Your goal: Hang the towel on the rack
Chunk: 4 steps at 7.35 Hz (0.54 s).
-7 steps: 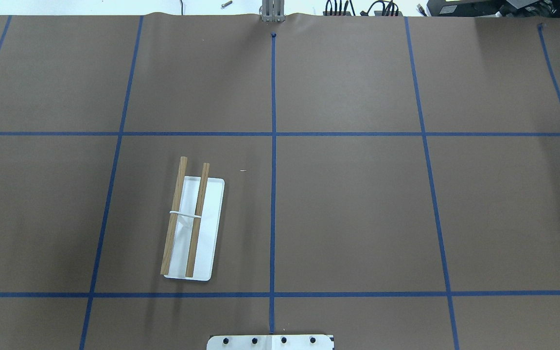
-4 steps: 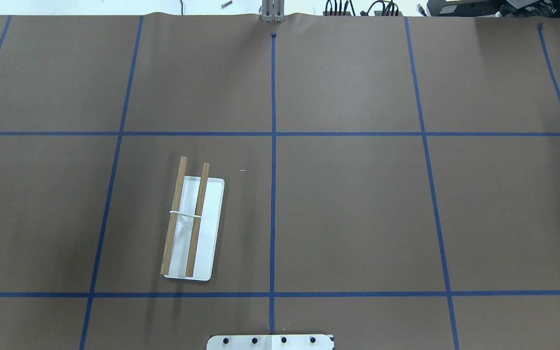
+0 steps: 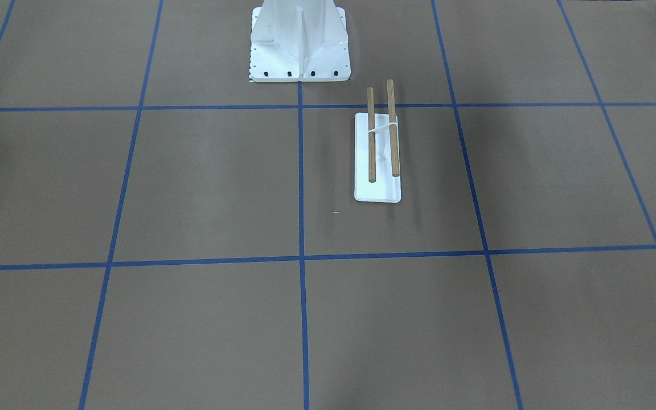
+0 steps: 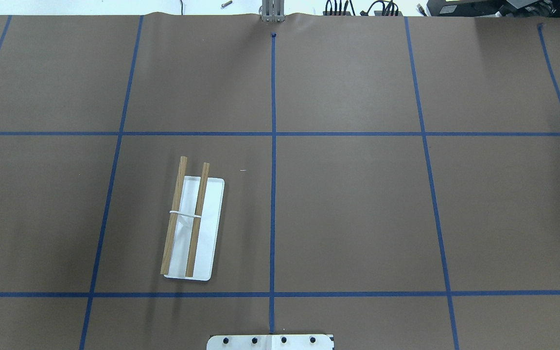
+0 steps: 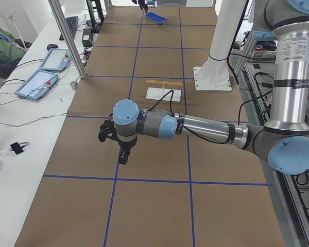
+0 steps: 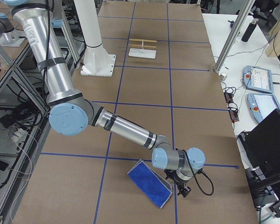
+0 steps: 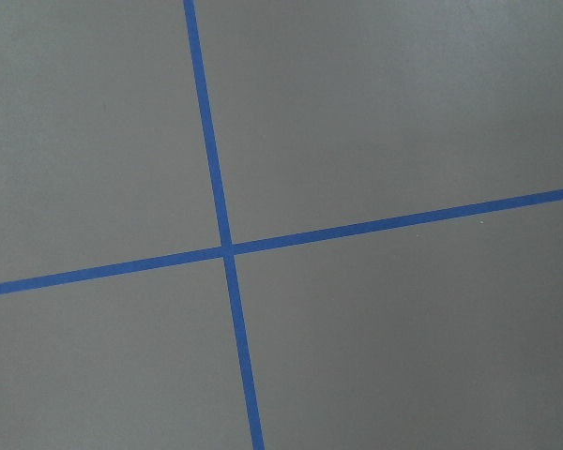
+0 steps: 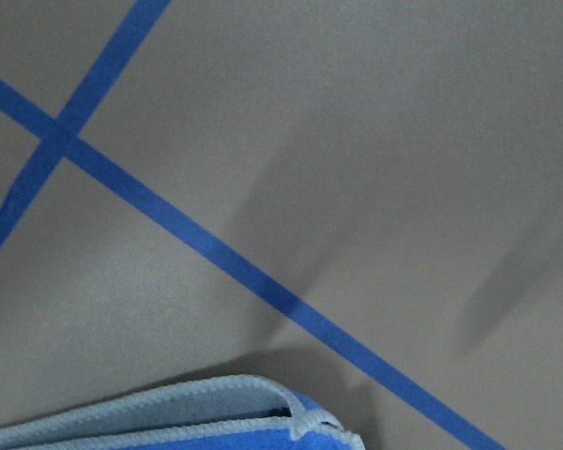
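Observation:
The rack (image 4: 197, 218) has two brown dowels over a white base plate (image 4: 210, 228) and stands left of the table's middle; it also shows in the front view (image 3: 377, 191). No towel hangs on it. The blue towel (image 6: 149, 184) with a grey hem lies flat at the table's right end, out of the overhead view. The right gripper (image 6: 183, 190) hovers low beside the towel's corner (image 8: 291, 427). The left gripper (image 5: 122, 157) hangs over bare table at the left end. The right gripper is open; I cannot tell whether the left one is open or shut.
The large white bolted pedestal (image 3: 299, 45) stands at the robot's edge, near the rack. Blue tape lines (image 4: 273, 146) grid the brown table cover. Tablets and cables (image 5: 41, 77) lie on a white bench along the far side.

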Motion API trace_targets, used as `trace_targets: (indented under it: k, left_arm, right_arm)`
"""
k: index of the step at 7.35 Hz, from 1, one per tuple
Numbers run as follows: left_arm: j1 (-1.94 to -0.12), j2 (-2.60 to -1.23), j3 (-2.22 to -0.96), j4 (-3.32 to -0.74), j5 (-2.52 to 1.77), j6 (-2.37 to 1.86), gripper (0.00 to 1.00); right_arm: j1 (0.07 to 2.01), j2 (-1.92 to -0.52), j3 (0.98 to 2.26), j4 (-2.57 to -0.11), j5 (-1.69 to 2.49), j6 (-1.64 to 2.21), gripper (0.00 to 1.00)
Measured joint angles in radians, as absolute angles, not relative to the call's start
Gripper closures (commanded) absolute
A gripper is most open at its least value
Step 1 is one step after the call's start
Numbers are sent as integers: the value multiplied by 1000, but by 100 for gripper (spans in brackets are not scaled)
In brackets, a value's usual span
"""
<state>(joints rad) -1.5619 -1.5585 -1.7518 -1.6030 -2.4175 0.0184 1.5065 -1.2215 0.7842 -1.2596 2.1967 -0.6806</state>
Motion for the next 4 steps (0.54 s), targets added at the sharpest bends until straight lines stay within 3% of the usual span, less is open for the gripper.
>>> trace_targets:
  k: [4]
  left_arm:
    - [-1558,-1559,-1751,-1603,-2417,18,1]
  right_arm:
    - [1501,-1211,739,-1259,2197,-678,9]
